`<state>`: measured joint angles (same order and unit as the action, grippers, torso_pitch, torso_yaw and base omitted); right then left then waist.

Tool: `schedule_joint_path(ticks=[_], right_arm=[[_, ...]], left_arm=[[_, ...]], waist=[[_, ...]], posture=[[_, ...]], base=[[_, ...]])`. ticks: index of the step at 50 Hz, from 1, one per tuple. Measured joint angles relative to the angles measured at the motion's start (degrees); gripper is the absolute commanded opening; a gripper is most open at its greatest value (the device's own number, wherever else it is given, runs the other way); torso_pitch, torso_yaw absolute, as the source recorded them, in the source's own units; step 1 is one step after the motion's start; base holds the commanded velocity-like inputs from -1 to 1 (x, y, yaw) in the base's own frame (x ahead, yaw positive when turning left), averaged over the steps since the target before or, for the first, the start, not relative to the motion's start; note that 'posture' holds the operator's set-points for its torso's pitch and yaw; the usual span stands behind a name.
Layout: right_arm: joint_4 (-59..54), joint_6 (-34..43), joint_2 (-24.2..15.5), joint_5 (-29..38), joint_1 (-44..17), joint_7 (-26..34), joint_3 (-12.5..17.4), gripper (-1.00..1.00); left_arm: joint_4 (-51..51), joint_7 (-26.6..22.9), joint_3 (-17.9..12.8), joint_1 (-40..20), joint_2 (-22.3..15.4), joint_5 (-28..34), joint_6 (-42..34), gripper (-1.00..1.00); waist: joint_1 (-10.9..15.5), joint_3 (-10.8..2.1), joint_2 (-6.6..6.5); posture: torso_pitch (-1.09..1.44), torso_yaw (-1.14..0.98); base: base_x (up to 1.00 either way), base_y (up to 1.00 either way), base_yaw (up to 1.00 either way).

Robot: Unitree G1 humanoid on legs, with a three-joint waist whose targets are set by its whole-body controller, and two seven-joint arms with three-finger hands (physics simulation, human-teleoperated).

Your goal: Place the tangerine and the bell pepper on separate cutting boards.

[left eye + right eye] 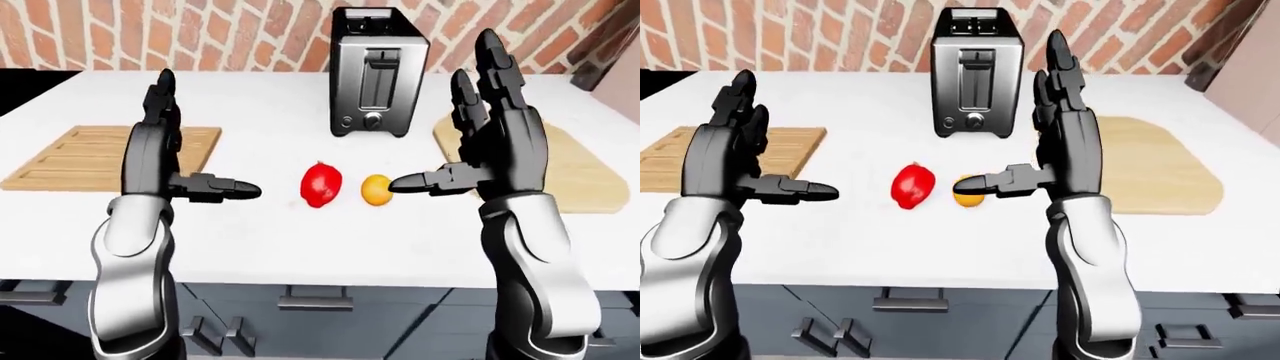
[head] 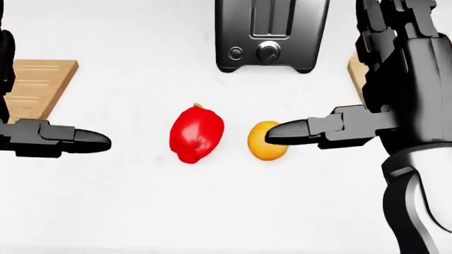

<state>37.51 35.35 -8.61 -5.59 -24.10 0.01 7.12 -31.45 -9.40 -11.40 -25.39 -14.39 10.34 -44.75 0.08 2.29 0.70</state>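
Left-eye view shows both fruits lying on the bare white counter at mid-frame, the red bell pepper just left of the orange tangerine, close together but apart. A rectangular wooden cutting board sits at the left edge and a rounded cutting board at the right, neither carrying anything; a black toaster stands at upper centre before the brick wall. The left hand is raised with fingers spread apart and thumb pointing toward the pepper, gripping nothing. Head view looks down closer: the right hand is likewise spread wide, its thumb tip overlapping the tangerine's right side in the picture, though whether it actually touches cannot be told. Right-eye view confirms the same layout, with the rounded board lying well to the right of the fruit. As I judge it, nothing of the task is done: both items must yet be grasped and carried, one to each board.
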Motion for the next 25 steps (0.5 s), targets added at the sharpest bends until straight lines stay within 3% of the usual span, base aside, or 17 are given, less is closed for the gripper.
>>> schedule_joint_path(ticks=[7,25], right_arm=[[1.81,1.11,-0.46,-0.01,-0.96,-0.12,0.67,1.00],[1.91,3.69,-0.45,0.27,-0.35,-0.12,0.48,1.00]], left_arm=[[-1.32,0.00,-0.07,-0.66,-0.36,-0.50,0.31,1.00],[-1.63,-0.10,-0.59,-0.12,-0.87,-0.98,-0.14,1.00]], waist=[[-0.16,-0.43,0.09],[-0.23,0.10,-0.76]], posture=[[0.00,0.00],[0.00,0.00]], base=[[0.00,0.00,0.00],[0.02,0.00,0.00]])
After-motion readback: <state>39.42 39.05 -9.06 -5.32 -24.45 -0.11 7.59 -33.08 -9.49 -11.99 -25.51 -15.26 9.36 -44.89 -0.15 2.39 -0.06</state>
